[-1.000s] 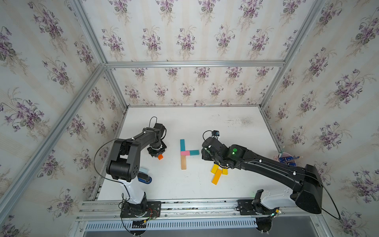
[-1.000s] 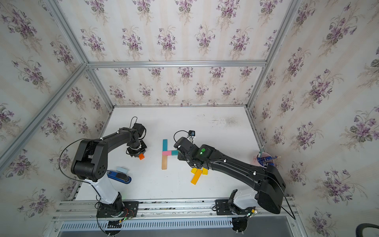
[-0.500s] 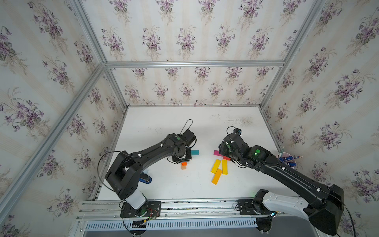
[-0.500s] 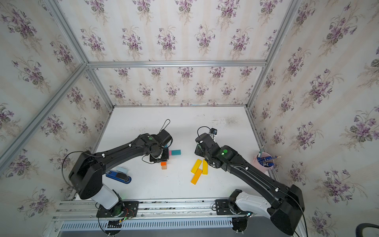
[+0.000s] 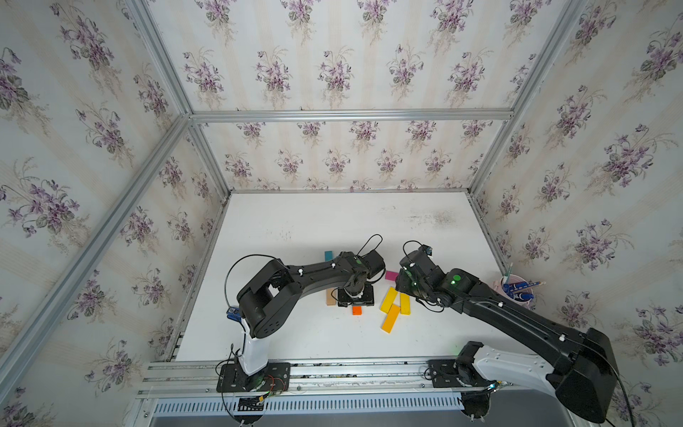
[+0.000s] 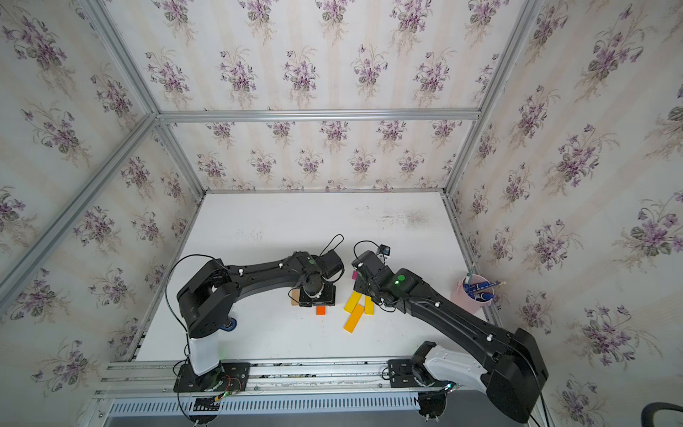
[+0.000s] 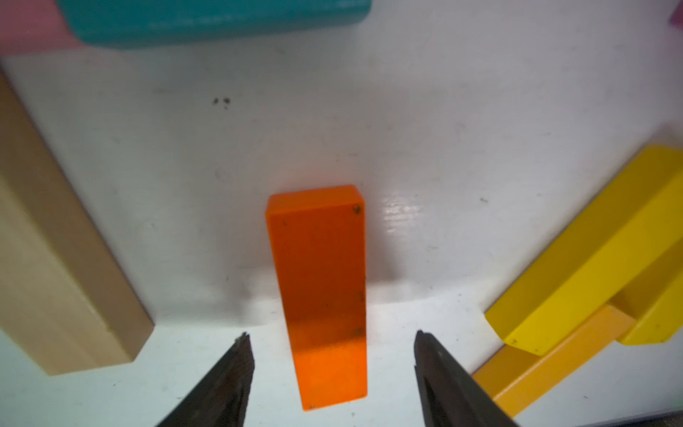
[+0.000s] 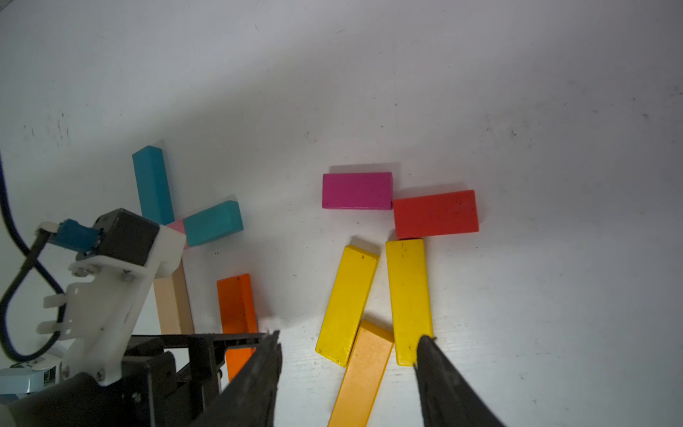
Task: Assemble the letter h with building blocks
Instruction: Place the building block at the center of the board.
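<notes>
**White table [image 5: 332, 222]:** scuffed, with dark specks toward its far edge. It is enclosed on three sides by walls [image 5: 332, 74] papered with violet sprigs and edged by an aluminium frame [image 5: 351, 115].

**Left gripper [image 7: 331, 338]:** jaws parted and holding nothing. The orange block [image 7: 319, 281] lies flat on the table between its fingers, clear of both. The tan block [image 7: 55, 258] lies to one side of this gripper and the yellow blocks [image 7: 591, 251] to the other. Beyond its tips, a teal block [image 7: 218, 18] abuts a pink block [image 7: 29, 26].

**Right gripper [image 8: 350, 338]:** jaws likewise apart and empty, poised at the near ends of the two yellow blocks. An amber block [image 8: 364, 373] has its far end between them. Ahead of the tips lie the magenta block [image 8: 356, 190] and the red block [image 8: 435, 214], touching each other.

**Pen cup [image 5: 515, 292]:** pink, standing at the table's edge, well apart from the right gripper.
</notes>
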Controlling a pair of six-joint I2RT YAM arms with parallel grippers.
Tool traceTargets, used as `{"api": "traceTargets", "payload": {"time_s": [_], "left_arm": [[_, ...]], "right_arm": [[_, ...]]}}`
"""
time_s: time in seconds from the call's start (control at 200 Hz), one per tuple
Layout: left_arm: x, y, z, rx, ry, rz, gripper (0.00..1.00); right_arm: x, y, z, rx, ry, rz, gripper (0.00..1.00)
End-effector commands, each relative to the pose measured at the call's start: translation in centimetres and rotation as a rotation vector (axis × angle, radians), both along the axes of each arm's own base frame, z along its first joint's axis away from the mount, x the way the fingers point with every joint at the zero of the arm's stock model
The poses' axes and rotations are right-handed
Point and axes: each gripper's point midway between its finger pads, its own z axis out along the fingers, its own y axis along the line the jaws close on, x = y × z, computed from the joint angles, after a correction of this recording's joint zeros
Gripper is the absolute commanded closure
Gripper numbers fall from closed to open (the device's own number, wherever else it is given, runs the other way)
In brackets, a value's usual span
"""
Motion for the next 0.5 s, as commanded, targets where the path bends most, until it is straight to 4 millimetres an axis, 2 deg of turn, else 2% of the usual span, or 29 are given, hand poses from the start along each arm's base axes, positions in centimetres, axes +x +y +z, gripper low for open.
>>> {"api": "traceTargets", "payload": {"time_s": [0.0, 0.065, 0.145, 0.315, 0.43, 0.494], "left_arm": [[0.2, -0.2, 2.2, -0.042, -0.044, -0.003, 0.22], [0.3, 0.8, 4.5, -0.04, -0.095, -0.004, 0.2], [0.7, 3.3, 7.9, -0.028, -0.19, 0.017, 0.18], [1.8, 11.8, 15.1, -0.04, -0.411, 0.149, 0.14], [2.3, 16.9, 17.2, -0.084, -0.498, 0.263, 0.09], [2.2, 18.6, 17.6, -0.122, -0.507, 0.309, 0.06]], "right_arm": [[0.3, 1.1, 0.1, 0.037, -0.009, -0.016, 0.39], [0.2, 2.3, 0.0, 0.054, -0.014, -0.003, 0.37], [0.0, 4.1, -0.4, 0.045, -0.006, 0.026, 0.35], [-0.7, 9.0, -2.9, 0.026, 0.046, 0.115, 0.31], [-1.8, 12.0, -5.0, -0.012, 0.091, 0.184, 0.3], [-2.3, 13.1, -6.3, -0.02, 0.121, 0.215, 0.3]]}}
